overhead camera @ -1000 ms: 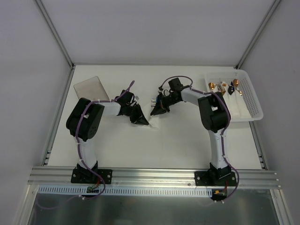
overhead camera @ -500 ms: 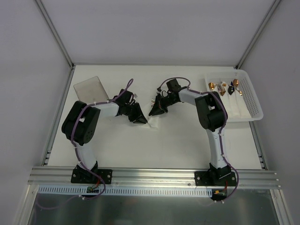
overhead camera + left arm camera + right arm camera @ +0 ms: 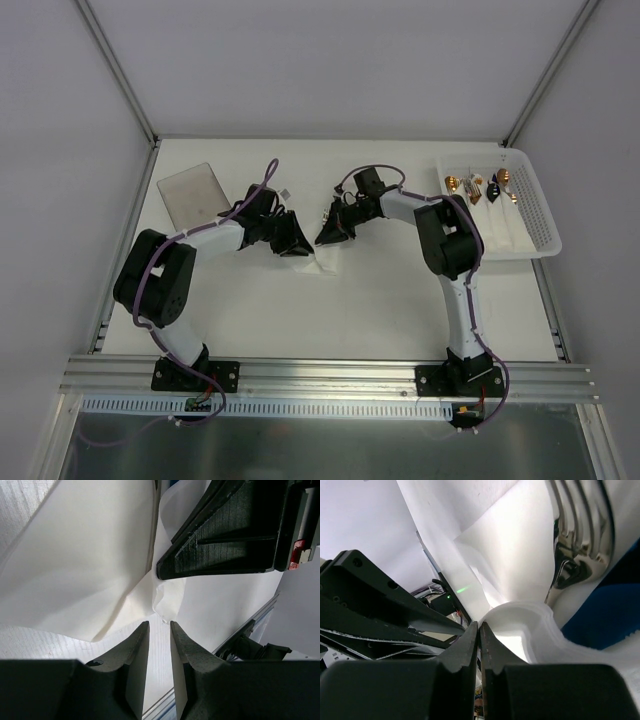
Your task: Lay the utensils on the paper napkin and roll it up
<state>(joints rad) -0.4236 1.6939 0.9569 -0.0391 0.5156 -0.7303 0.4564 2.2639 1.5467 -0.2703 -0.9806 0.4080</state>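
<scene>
The paper napkin (image 3: 322, 260) lies crumpled on the table between my two grippers. In the right wrist view it folds over (image 3: 520, 625) a fork with silver tines (image 3: 580, 525) and a separate blue thing beside it. My right gripper (image 3: 479, 624) is shut, pinching the napkin's folded edge; from above its tips sit at the middle of the napkin's far side. My left gripper (image 3: 160, 623) is narrowly open, and a raised napkin corner (image 3: 162, 607) sits just beyond its tips, not between them. From above it is at the napkin's left (image 3: 296, 246). The fork tines (image 3: 327, 213) poke out at the far side.
A white basket (image 3: 545, 215) at the right holds older white rolls with gold and black cutlery ends (image 3: 478, 186). A grey sheet (image 3: 193, 192) lies at the far left. The two grippers are close together, and the right gripper's fingers (image 3: 220, 535) fill the left wrist view.
The left arm's elbow swung left and its gripper moved slightly toward the far side. The right gripper shifted a little left and away. The napkin stays bunched between them.
</scene>
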